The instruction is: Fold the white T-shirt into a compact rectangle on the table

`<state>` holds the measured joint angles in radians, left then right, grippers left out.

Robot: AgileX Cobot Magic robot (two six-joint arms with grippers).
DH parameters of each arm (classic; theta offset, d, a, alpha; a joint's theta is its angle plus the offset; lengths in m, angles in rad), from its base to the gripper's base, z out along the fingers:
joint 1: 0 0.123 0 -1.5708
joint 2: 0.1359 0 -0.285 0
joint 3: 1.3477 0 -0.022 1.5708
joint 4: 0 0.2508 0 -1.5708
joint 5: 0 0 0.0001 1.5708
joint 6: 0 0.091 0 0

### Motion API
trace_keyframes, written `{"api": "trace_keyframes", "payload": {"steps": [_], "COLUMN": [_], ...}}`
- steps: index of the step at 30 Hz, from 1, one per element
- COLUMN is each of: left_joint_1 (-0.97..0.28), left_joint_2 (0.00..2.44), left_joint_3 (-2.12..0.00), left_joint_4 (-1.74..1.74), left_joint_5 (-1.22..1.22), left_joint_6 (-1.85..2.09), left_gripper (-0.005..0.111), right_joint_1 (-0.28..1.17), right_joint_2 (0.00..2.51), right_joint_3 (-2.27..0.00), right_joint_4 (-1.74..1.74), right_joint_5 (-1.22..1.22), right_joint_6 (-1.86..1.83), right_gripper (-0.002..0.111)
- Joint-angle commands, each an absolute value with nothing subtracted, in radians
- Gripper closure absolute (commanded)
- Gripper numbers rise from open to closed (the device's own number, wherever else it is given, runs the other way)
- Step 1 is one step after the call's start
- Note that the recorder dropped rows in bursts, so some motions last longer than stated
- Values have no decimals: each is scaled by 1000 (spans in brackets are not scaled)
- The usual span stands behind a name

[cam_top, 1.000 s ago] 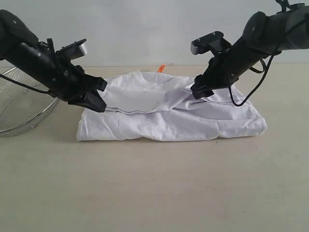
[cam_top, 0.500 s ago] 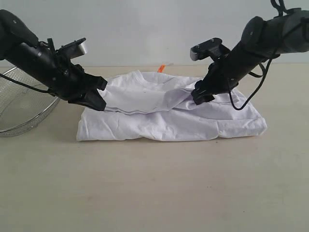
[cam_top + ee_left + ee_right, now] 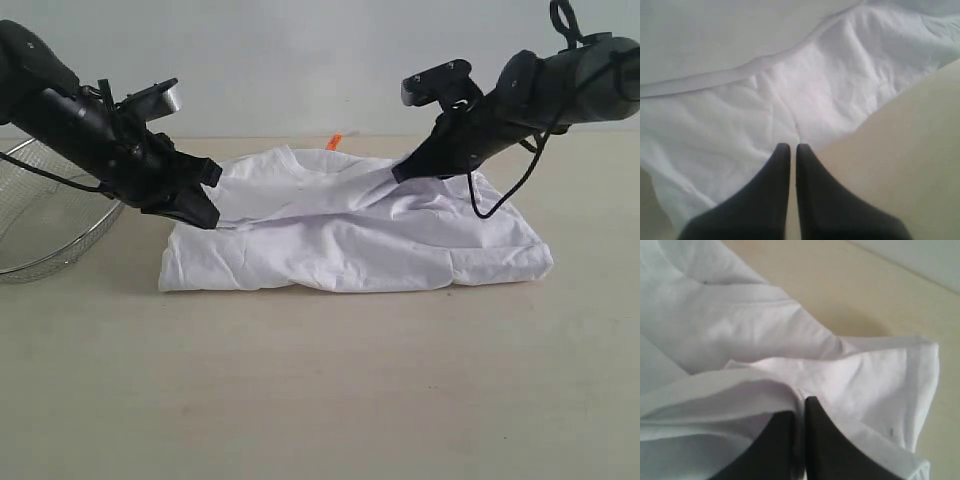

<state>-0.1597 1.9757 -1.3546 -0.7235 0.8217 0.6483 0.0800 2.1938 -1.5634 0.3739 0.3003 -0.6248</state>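
Table carries the white T-shirt at its centre, lying as a rumpled, partly doubled band. Right gripper, at the shirt's two o'clock, is clamped on a tented upper layer. Left gripper, at nine o'clock, has its jaws together and seems to hover empty above the shirt, though its wrist view is soft. A fold is probably starting. Right gripper should next draw the upper layer toward the back and let go; the orange neck tag is at twelve.

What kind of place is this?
Probably a robotics laboratory bench: a left gripper hovers over and a right gripper holds one white T-shirt on a plain beige table before a plain wall.
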Motion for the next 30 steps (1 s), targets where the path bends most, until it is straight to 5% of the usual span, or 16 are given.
{"api": "trace_keyframes", "payload": {"steps": [1,12,21,30], "left_joint_1": [-164,-164,-162,-162], "left_joint_2": [1978,1978,1978,1978], "left_joint_3": [-1350,-1350,-1350,-1350], "left_joint_4": [-717,-713,-711,-694], "left_joint_5": [815,819,819,836], "left_joint_6": [643,643,643,643], "left_gripper": [102,102,102,102], "right_joint_1": [82,80,78,-22], "right_joint_2": [2181,2247,2277,2257], "right_joint_3": [-1570,-1673,-1702,-1709], "right_joint_4": [371,382,376,378], "right_joint_5": [192,47,57,168], "right_joint_6": [-582,-510,-507,-374], "right_gripper": [108,107,54,53]}}
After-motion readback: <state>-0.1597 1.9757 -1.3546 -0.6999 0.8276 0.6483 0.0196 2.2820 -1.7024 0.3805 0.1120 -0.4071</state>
